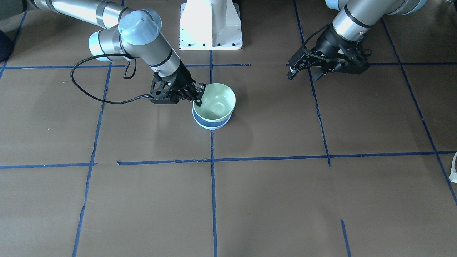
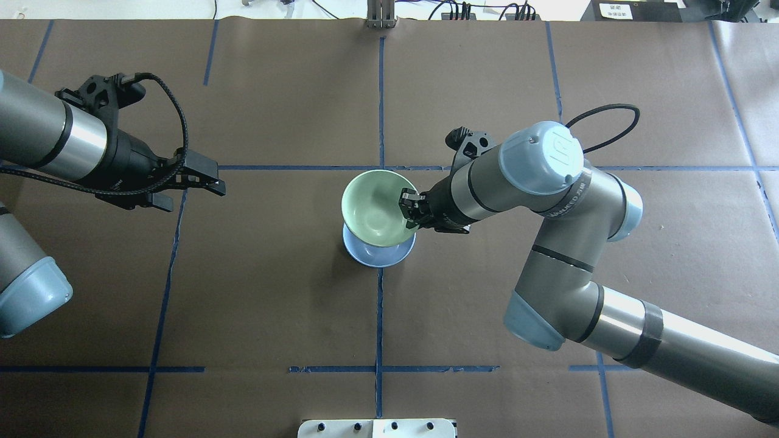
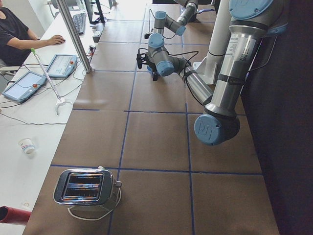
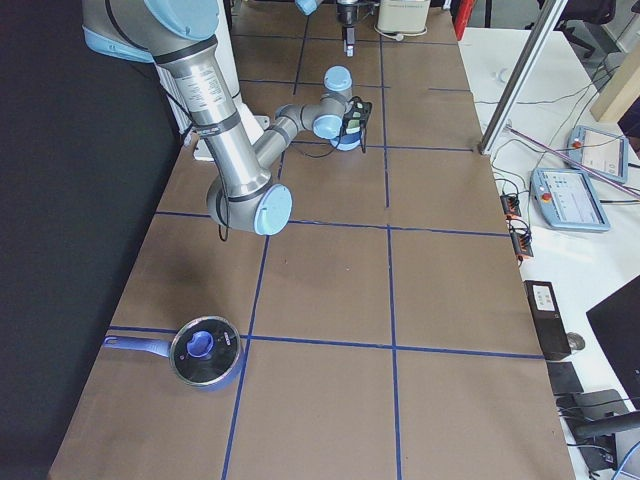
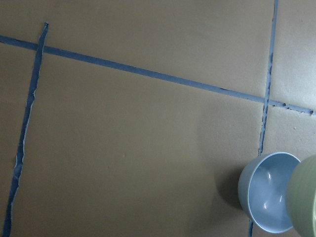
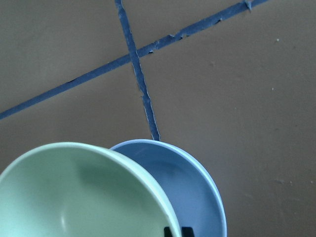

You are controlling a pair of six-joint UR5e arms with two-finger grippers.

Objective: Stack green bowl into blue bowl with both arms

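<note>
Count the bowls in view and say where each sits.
2. The green bowl is held by its rim in the right gripper; the blue bowl stands on the table just beneath it, partly covered.

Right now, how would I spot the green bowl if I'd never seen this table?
Find the middle of the brown table, near the white pedestal. There the right hand pinches the green bowl by its rim. It is mint green and uppermost; the blue bowl is beneath it.
</note>
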